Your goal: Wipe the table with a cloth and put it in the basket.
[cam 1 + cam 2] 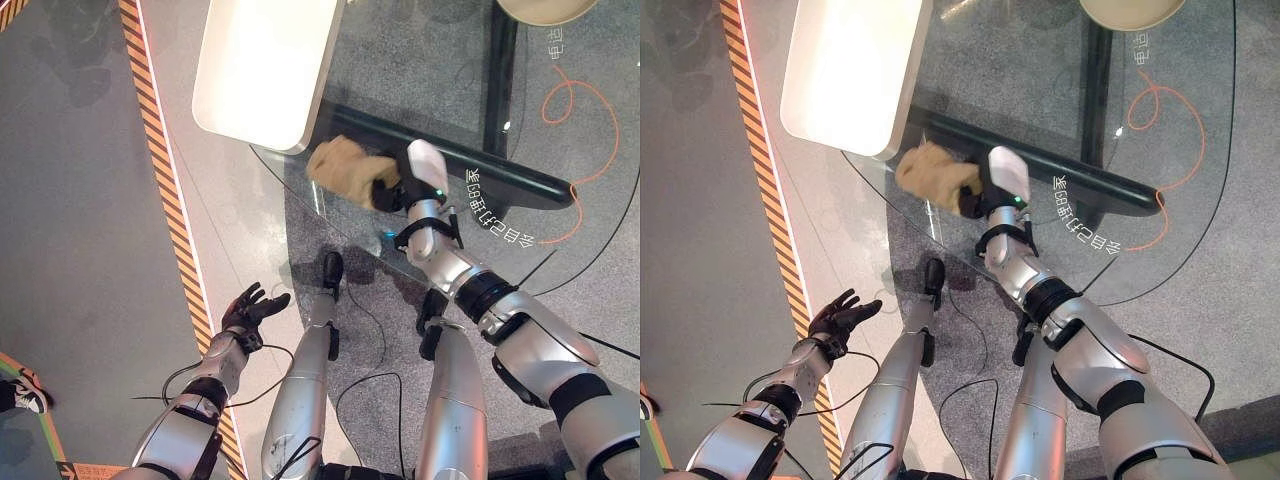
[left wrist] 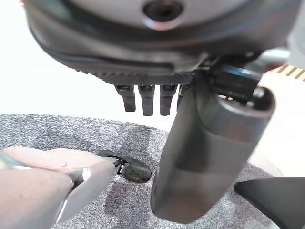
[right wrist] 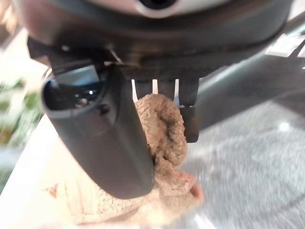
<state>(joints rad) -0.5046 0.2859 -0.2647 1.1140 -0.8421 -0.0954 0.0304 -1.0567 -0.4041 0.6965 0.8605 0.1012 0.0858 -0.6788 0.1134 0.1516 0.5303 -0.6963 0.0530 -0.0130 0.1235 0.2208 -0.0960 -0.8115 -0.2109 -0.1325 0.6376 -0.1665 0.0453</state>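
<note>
A tan fluffy cloth (image 1: 343,168) lies bunched on the round glass table (image 1: 560,120), near its left rim. My right hand (image 1: 408,183) is shut on the cloth (image 3: 164,138), thumb and fingers (image 3: 190,119) curled round a fold of it. My left hand (image 1: 250,309) hangs off the table at the lower left, over the floor, its fingers spread open and holding nothing. In the left wrist view its fingers (image 2: 147,100) point straight out with the thumb (image 2: 209,152) apart. A basket's pale rim (image 1: 545,10) peeks in at the top right.
A white rounded slab (image 1: 265,65) overlaps the table's upper left. A black bar (image 1: 470,165) shows under the glass, and an orange line is printed on the glass. An orange and black striped tape line (image 1: 165,180) runs along the floor at left. A person's shoe (image 1: 28,395) is at the far left.
</note>
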